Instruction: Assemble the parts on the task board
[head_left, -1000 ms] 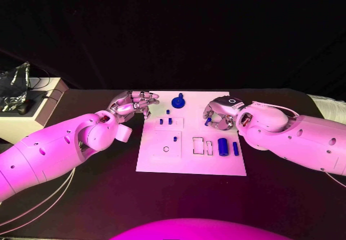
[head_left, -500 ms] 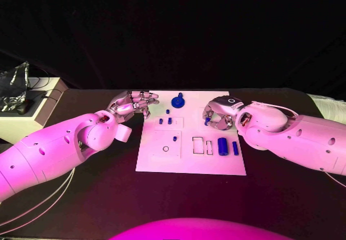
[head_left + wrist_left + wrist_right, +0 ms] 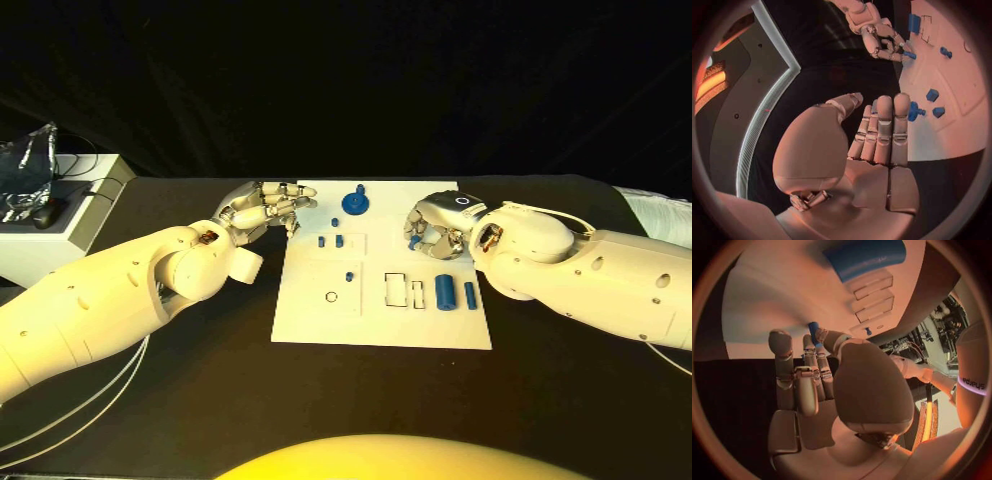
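Several small blue parts (image 3: pixel 446 293) on the task board (image 3: pixel 378 335) look light, rigid, probably slippery. Right hand (image 3: pixel 437 229) pinches one peg (image 3: pixel 813 328) near the board's right edge; left hand (image 3: pixel 264 211), fingers apart, holds nothing.

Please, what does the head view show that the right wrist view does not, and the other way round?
Head view: the whole task board, the left hand open by its far left corner, and a round blue part at its far edge. Right wrist view: from close, thumb and finger pinching a small blue part. Both: the right hand at the board, and a large blue part lying on it.
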You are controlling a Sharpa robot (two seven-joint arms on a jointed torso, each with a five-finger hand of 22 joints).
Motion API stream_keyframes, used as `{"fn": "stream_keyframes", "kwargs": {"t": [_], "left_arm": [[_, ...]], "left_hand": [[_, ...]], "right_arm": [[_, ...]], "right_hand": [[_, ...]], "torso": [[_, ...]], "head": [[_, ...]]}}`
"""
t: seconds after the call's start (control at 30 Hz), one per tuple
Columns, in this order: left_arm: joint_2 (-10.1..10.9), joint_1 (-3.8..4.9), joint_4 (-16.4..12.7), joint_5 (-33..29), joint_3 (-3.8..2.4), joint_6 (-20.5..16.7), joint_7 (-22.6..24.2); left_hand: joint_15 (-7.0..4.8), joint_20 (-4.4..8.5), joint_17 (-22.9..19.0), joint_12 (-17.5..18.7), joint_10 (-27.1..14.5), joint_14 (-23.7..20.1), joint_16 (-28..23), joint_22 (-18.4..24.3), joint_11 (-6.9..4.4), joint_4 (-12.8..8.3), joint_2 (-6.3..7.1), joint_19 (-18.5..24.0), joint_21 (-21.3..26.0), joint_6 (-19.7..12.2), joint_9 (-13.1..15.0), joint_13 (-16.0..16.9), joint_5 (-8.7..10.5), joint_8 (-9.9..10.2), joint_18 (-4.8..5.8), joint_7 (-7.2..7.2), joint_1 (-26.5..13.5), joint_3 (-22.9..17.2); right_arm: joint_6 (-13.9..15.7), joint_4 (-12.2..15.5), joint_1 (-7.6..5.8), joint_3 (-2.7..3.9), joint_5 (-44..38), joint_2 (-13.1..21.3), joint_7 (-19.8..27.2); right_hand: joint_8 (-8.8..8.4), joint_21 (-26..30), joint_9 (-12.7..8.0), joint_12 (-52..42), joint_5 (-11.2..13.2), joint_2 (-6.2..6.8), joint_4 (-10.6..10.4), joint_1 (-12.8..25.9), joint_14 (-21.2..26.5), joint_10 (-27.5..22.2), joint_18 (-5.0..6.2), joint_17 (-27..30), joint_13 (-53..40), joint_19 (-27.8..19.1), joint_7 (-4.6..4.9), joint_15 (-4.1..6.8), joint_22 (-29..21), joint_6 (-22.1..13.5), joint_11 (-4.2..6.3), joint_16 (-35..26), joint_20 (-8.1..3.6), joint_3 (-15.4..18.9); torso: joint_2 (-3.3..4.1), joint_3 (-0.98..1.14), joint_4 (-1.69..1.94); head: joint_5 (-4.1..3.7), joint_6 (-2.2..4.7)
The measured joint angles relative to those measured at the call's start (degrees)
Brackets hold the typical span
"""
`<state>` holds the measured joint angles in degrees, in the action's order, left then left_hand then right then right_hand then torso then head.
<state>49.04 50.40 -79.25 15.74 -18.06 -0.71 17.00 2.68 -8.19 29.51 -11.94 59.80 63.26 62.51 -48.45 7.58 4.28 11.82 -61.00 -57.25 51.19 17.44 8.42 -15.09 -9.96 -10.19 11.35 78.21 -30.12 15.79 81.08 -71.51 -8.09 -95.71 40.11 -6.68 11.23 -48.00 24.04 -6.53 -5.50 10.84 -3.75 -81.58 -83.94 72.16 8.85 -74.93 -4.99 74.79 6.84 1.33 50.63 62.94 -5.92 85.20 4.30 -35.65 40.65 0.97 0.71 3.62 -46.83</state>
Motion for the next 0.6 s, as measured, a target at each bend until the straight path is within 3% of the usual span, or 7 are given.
{"fn": "stream_keyframes", "kwargs": {"t": [0.33,0.6], "left_arm": [[-0.01,-0.02,0.36,0.0,0.0,0.17,-0.36],[-0.04,-0.03,0.74,0.0,0.0,0.29,-0.65]], "left_hand": [[0.0,0.0,-0.01,0.0,0.0,0.0,0.0,0.0,0.0,0.0,0.0,0.0,0.0,-0.21,-0.02,0.0,0.0,0.0,0.0,0.21,0.0,0.0],[0.0,-0.21,0.04,0.0,-0.21,0.0,0.0,0.0,0.21,0.0,0.0,0.21,0.0,-0.21,-0.06,0.0,0.0,0.0,0.01,0.21,0.0,0.0]], "right_arm": [[0.55,0.78,-0.08,0.14,2.63,0.76,-0.84],[0.51,3.17,-2.28,0.76,5.98,2.16,-1.34]], "right_hand": [[0.28,-0.38,0.04,0.0,0.07,-0.14,0.23,0.14,0.0,0.0,0.0,0.0,0.0,0.0,-0.09,0.0,0.07,-0.09,0.0,0.0,0.0,-0.08],[0.28,-0.38,0.05,0.01,0.2,-0.14,0.45,0.14,0.0,0.0,0.0,0.0,-0.01,0.0,0.11,-0.01,0.07,0.11,0.0,0.0,0.0,-0.17]], "torso": [[-0.04,0.04,-0.03],[-0.07,0.01,-0.03]], "head": [[0.04,0.17],[-0.03,0.39]]}}
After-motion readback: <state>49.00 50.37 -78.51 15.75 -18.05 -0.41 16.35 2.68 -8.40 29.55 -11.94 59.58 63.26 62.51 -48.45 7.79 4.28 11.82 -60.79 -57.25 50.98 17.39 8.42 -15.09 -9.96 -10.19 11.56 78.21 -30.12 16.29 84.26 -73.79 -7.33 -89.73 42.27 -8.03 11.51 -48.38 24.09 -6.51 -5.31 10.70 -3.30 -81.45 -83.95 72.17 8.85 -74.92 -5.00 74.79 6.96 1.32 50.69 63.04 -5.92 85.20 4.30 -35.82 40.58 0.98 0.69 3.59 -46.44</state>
